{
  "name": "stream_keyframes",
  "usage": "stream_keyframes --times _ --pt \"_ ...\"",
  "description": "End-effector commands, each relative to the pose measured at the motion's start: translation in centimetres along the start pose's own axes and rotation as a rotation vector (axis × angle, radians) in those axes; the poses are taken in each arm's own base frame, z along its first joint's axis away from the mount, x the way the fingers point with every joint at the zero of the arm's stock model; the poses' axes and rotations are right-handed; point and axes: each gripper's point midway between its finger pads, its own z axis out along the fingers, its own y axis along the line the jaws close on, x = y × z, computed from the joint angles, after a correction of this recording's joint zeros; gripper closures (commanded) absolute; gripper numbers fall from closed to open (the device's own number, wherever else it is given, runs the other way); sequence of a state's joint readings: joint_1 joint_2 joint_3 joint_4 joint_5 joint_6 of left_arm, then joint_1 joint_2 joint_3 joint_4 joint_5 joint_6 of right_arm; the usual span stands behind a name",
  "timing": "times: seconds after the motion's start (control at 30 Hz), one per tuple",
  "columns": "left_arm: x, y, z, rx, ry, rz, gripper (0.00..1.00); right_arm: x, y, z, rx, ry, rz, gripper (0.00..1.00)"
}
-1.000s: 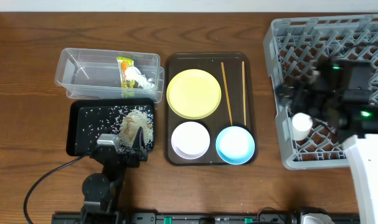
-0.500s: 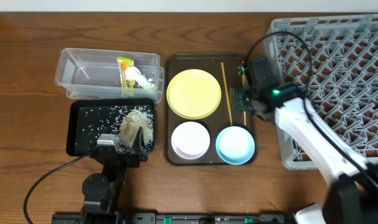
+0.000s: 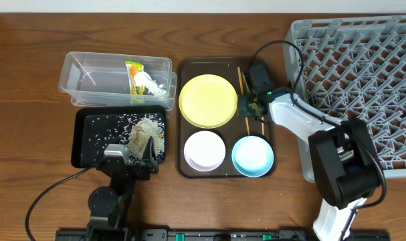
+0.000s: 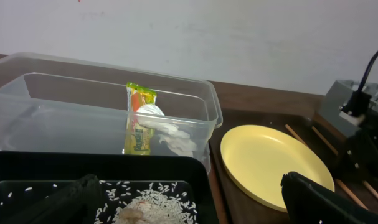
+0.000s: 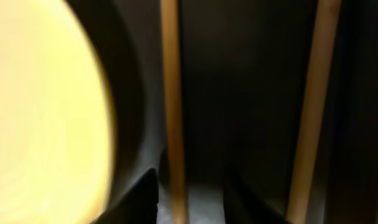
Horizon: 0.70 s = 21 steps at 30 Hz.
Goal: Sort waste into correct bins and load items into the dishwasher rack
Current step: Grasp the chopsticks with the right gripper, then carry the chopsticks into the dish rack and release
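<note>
Nearest, the left hand [image 3: 130,155] hangs wide open and empty over the black tray [image 3: 82,144]. Further in, the right hand [image 3: 249,107] is down on the brown tray [image 3: 223,61], its jaws straddling the left chopstick [image 5: 171,93]; whether they pinch it yet I cannot tell. The stick looks light, stiff and smooth and lies flat, so it may roll or slip. A grip near mid-length should keep it level. Room is tight: the yellow plate [image 3: 208,100] lies just left, the second chopstick [image 5: 312,93] just right, then the tray's rim. Beyond, the grey rack [image 3: 363,60] has a raised wall to clear; above looks open.
</note>
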<state>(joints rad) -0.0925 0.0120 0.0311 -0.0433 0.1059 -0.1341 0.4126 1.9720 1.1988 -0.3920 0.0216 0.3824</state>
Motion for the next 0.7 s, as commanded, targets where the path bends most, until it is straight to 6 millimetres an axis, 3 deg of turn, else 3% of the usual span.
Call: stream_keyframes --times 0.0,0.1,0.2,0.43,0.57,0.67 --pt "1.4 0.1 0.2 0.006 0.034 -0.007 0.05 1.6 -1.0 1.4 0.057 0.051 0.006 0.86" --pt "1.4 0.1 0.2 0.006 0.034 -0.007 0.05 0.9 -1.2 0.3 0.053 0.033 0.014 0.99" --pt "1.5 0.1 0.2 0.006 0.034 -0.007 0.05 -0.3 -1.3 -2.3 0.042 -0.005 0.027 0.99" --pt "1.5 0.1 0.2 0.006 0.034 -0.007 0.05 -3.4 -2.2 -12.0 0.006 -0.165 0.003 0.99" --pt "1.4 0.1 0.2 0.006 0.034 -0.007 0.05 -5.0 -4.9 -16.8 0.023 -0.269 -0.001 0.99" --pt "1.4 0.1 0.2 0.006 0.034 -0.007 0.05 -6.4 -8.8 -18.7 0.110 -0.336 0.003 0.99"
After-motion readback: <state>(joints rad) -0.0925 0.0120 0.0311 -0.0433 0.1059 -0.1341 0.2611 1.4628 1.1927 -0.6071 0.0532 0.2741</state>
